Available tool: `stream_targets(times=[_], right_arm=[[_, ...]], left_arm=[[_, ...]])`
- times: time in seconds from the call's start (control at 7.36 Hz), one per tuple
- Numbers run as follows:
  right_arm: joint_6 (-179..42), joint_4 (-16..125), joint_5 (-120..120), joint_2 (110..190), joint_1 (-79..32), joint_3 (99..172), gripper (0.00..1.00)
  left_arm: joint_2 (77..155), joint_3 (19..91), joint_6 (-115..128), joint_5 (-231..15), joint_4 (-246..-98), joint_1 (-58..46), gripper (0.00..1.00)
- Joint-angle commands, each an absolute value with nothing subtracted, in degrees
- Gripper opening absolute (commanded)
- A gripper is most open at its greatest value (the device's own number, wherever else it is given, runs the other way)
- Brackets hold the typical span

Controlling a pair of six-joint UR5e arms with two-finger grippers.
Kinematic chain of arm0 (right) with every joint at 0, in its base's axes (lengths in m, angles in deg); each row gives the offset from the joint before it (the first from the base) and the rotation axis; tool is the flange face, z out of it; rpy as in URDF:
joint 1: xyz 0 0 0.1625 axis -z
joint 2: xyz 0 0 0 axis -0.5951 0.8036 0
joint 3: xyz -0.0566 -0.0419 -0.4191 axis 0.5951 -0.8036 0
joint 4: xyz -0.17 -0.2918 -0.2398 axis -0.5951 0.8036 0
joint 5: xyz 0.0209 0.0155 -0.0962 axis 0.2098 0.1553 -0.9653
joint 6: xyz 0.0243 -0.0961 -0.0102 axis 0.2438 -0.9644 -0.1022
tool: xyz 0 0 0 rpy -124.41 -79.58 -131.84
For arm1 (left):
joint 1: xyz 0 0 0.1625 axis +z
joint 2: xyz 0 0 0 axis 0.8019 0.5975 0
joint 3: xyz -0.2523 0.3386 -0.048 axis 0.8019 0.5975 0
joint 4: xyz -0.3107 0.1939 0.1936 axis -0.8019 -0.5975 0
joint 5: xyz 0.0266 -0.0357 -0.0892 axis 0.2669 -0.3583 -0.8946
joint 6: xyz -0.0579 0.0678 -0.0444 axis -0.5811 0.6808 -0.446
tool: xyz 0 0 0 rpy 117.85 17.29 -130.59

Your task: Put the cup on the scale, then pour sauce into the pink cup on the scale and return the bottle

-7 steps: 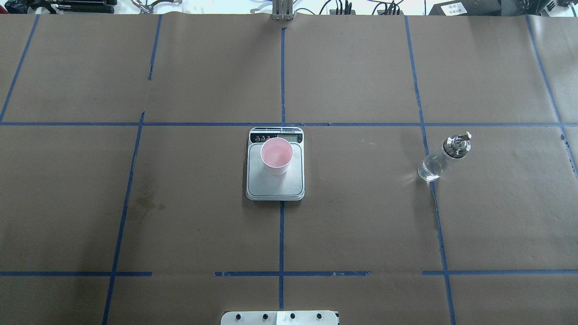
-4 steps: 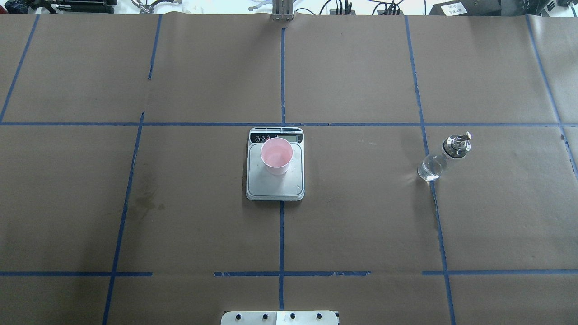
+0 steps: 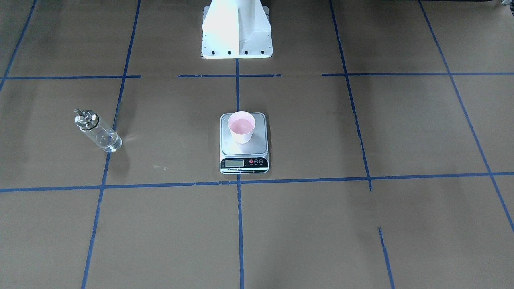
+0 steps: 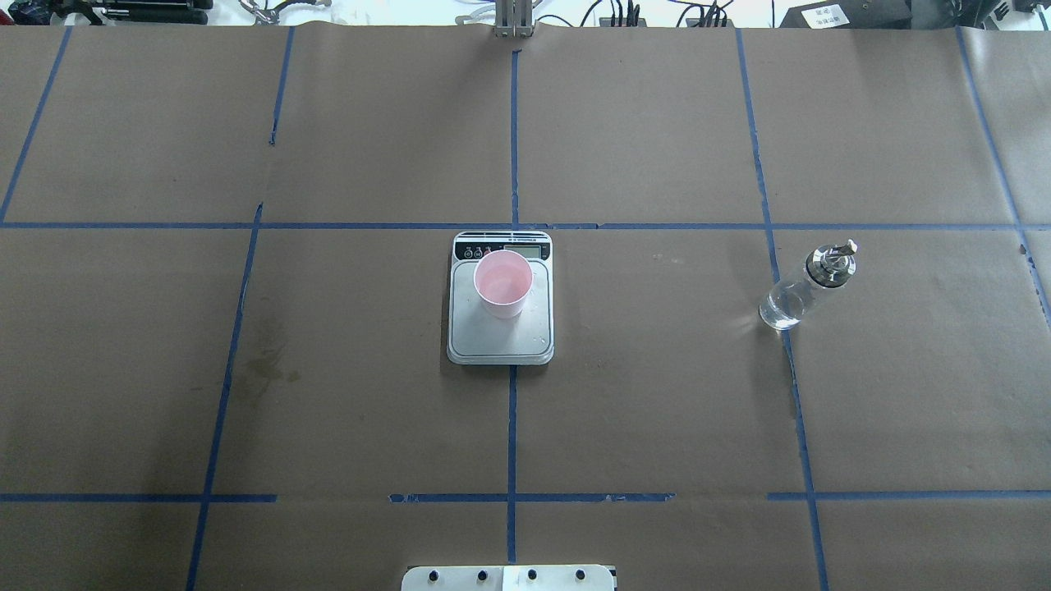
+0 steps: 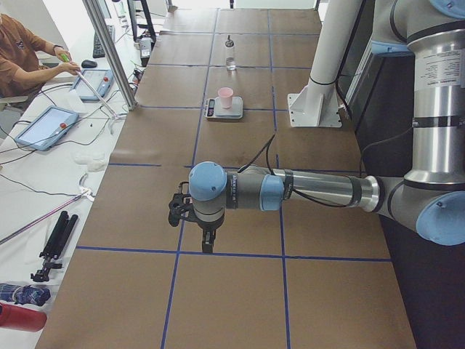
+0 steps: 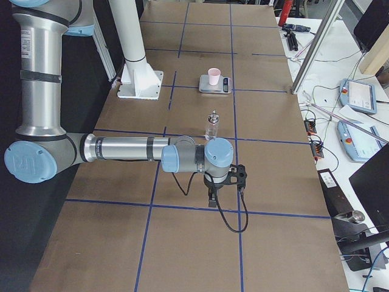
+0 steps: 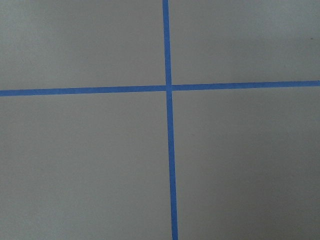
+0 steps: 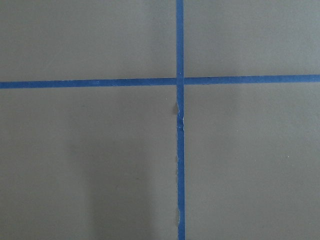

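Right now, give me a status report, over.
Left gripper, right gripper: clear of everything, open or shut unknown. Pink cup standing on the scale. Glass bottle upright, alone, robot's right. Nothing blocking.

cup point(image 4: 502, 283) on scale point(image 4: 497, 338), bottle point(image 4: 793, 299) standing well apart

No change registered in the overhead view. The cup point(image 4: 502, 283), scale point(image 4: 501, 341) and bottle point(image 4: 790, 300) hold identical positions, well apart from the left gripper point(image 5: 206, 244) and right gripper point(image 6: 211, 199).
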State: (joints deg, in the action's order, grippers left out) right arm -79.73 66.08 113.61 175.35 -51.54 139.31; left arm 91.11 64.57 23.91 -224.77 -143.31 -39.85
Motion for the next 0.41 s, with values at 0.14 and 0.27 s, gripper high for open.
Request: stream_targets(times=[0.14,0.27], right_arm=[[-79.7,66.0,113.7,175.4,-51.5,139.3,1.0],[-79.6,66.0,114.0,175.3,-51.5,139.3,1.0]], left_arm=[[91.1,64.6,23.9,-224.8,-143.3,-39.9,1.0],[91.1,64.6,23.8,-224.8,-143.3,-39.9,1.0]])
